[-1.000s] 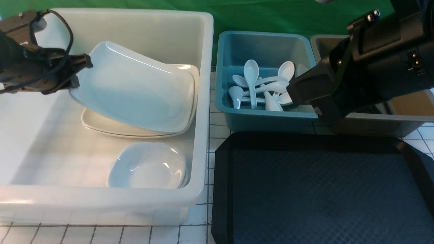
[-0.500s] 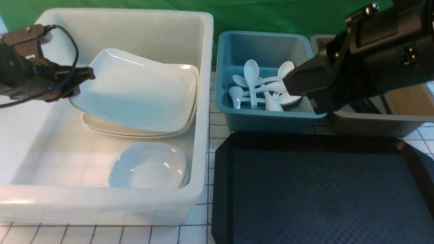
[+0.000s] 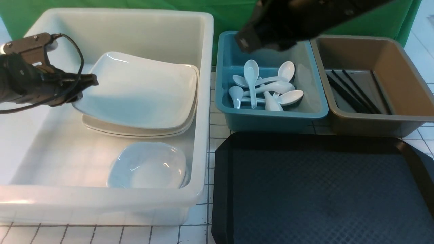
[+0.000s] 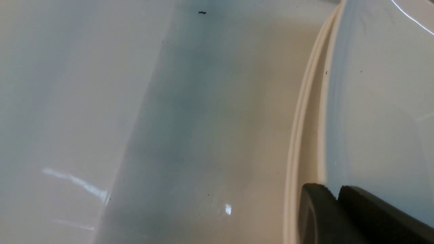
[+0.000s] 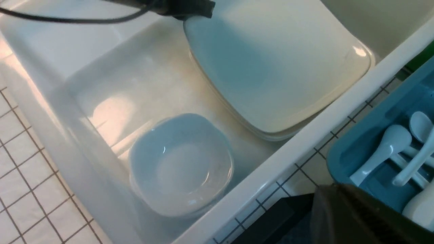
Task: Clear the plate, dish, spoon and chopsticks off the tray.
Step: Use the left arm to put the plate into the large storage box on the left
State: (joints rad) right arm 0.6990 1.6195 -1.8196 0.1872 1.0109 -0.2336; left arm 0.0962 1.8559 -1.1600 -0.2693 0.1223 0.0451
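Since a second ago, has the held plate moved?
Yes. The plate, gripped at its edge by the left hand, has tilted down toward the stacked plates in the white tub.

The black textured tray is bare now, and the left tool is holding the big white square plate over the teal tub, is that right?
Not quite: the black textured tray is bare and the left tool grips the big white square plate, but the front view shows it over the stacked plates in the large white tub, not the teal one.

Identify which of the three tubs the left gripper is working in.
The large white tub, the leftmost. The left gripper pinches the tilted plate there; the teal tub holds spoons, the brown tub chopsticks.
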